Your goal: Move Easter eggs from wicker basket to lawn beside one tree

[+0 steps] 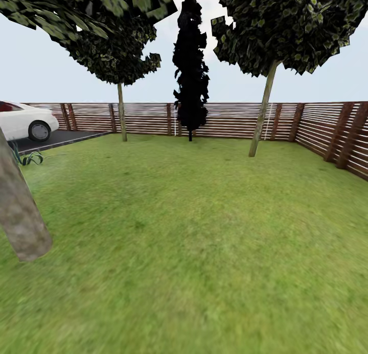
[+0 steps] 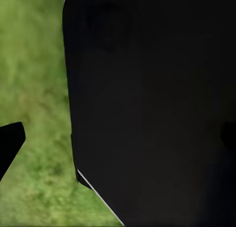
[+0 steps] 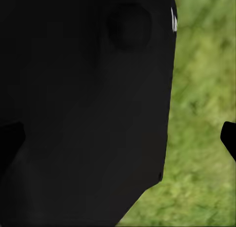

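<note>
The lawn (image 1: 194,231) spreads wide and flat ahead of me. A thick grey-brown tree trunk (image 1: 20,216) leans close by at the left. Two more leafy trees stand farther off, one at the back left (image 1: 121,113) and one at the back right (image 1: 263,108). The Easter eggs and the wicker basket are out of view. In the left wrist view my left gripper (image 2: 118,138) hangs over grass beside my black body, one fingertip (image 2: 10,143) far out at the edge. My right gripper (image 3: 118,138) shows both fingertips (image 3: 228,141) spread wide, with nothing between them.
A narrow near-black cypress (image 1: 190,62) stands at the back centre. A slatted wooden fence (image 1: 230,119) closes the garden at the back and right. A white car (image 1: 25,121) sits on dark paving at the far left, with a coiled green hose (image 1: 28,158) near it.
</note>
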Tool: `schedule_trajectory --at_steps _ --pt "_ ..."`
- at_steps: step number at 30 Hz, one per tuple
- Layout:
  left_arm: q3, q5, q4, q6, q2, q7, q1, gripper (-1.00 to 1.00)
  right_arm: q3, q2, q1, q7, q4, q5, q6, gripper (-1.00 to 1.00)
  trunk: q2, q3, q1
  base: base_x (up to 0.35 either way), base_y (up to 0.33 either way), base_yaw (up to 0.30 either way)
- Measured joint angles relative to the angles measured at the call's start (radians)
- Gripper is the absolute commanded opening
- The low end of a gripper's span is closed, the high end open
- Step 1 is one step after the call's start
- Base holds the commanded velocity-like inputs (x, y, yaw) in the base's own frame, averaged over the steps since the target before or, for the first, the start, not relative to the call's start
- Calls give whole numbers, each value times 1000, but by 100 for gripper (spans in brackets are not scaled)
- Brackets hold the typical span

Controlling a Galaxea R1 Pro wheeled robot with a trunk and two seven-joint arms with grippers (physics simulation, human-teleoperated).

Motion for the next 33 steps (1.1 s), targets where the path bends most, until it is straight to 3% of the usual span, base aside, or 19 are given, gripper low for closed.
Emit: schedule_trajectory --at_steps 9,13,19,26,33 --pt "2 1 -11 -1 50 1 51 100 -2 -50 6 5 10 2 -1 100 0 0 0 0 0 0" --pt "1 1 -11 -1 55 1 74 100 1 -72 6 1 9 0 -2 100 0 0 0 0 0 0" --pt "1 1 -12 -1 57 1 91 100 -1 -72 6 1 9 -4 -3 100 0 0 0 -60 0 0" --pt "3 3 -18 -3 69 -5 91 100 0 -69 6 2 9 -6 -3 100 0 0 1 -315 47 7" --pt "3 3 -23 -3 69 -6 91 100 -4 -54 6 -1 11 -8 1 100 0 0 1 -339 8 210"
